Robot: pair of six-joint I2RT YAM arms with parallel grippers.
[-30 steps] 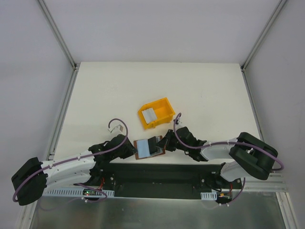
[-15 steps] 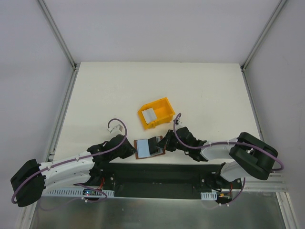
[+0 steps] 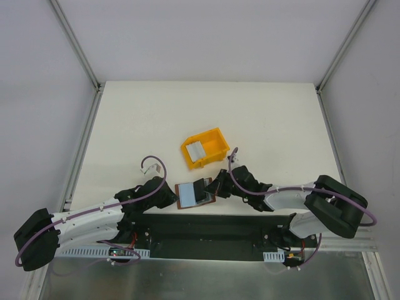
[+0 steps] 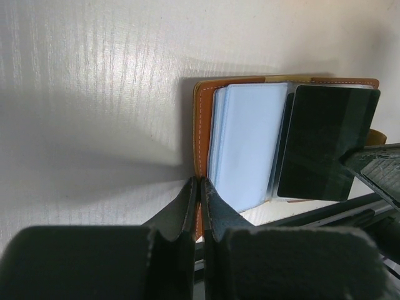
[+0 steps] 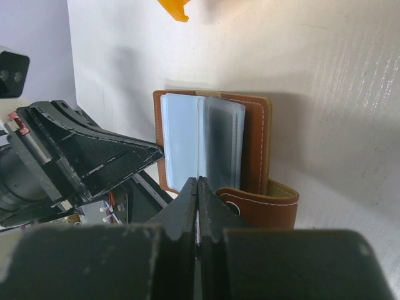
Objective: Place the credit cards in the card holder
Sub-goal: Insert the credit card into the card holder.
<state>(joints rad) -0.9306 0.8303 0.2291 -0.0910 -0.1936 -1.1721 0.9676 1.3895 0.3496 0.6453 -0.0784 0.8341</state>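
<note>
The wallet [image 3: 195,192] lies open on the surface [image 3: 156,119] at its near edge, directly between the two hands. The left hand [image 4: 199,182] is closed, fingers pressed together, its tips at the wallet's brown left border. A thin strip of brown shows through the slit between the fingers, and I cannot tell whether they touch the leather. The right hand [image 5: 197,181] is also closed, coming from the opposite side. Its tips meet over the edge of the clear sleeves [image 5: 200,144] at the wallet's fold, just beside the snap tab [image 5: 265,205]. Whether it pinches a sleeve is unclear. Beyond the wallet, near but apart from it, stands the yellow bin [image 3: 215,142] with pale cards [image 3: 196,150] lying inside, away from both hands.
</note>
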